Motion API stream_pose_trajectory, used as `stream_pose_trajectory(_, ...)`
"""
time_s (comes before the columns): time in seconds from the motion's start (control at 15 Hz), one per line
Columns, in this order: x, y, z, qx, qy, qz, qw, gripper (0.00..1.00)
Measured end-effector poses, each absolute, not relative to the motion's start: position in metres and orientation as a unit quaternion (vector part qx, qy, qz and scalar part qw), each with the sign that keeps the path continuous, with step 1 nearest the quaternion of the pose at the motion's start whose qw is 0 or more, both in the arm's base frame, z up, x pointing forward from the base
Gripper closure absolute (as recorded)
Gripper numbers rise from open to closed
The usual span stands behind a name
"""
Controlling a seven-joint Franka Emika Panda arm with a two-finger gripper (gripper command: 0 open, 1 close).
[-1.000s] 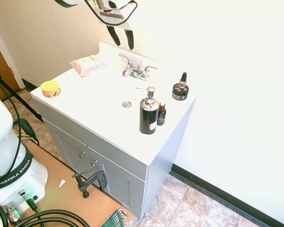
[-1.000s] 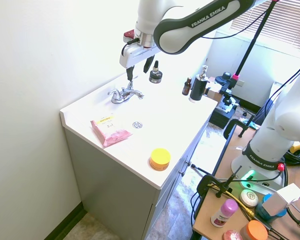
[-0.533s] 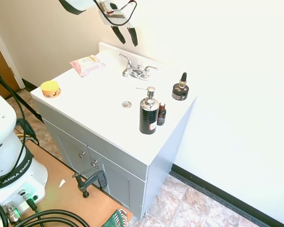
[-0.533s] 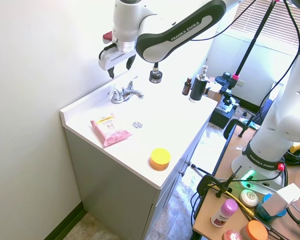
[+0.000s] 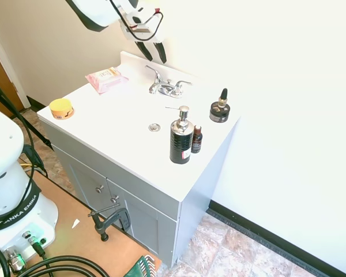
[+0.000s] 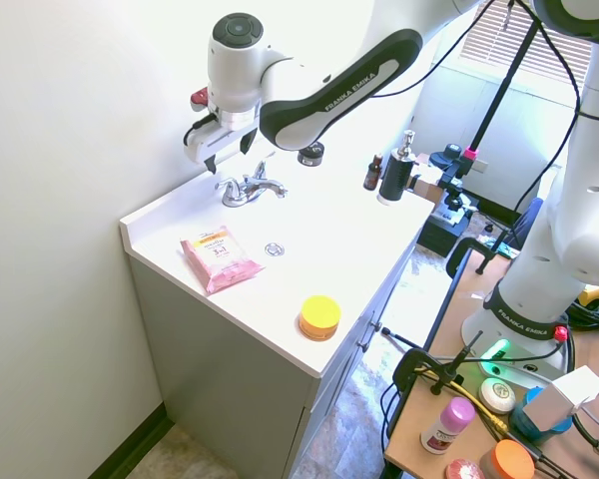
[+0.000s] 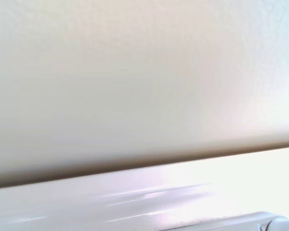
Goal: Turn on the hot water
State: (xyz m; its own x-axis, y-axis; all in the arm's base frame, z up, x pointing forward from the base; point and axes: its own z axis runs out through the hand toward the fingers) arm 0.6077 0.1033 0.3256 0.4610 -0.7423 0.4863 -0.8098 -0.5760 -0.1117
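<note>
Mostly blank wall (image 7: 135,72) (wrist view)

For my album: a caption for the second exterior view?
Robot pincer poised open above the faucet's hot-water lever, not touching it.

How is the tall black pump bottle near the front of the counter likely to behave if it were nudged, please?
The pump bottle looks tall for its narrow base, so a push near its chrome top would probably tip it rather than slide it. The small brown bottle stands right beside it and would likely be knocked too.
</note>
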Motion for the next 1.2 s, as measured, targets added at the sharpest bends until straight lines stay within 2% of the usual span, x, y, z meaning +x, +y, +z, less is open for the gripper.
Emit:
stream_pose_trajectory(0.6, 0.603, 0.11, 0.298, 0.857, -0.451, 0.233, 0.083, 0.0)
stream_pose_trajectory(1.2, 0.564, 0.084, 0.294, 0.865, -0.449, 0.187, 0.122, 0.0)
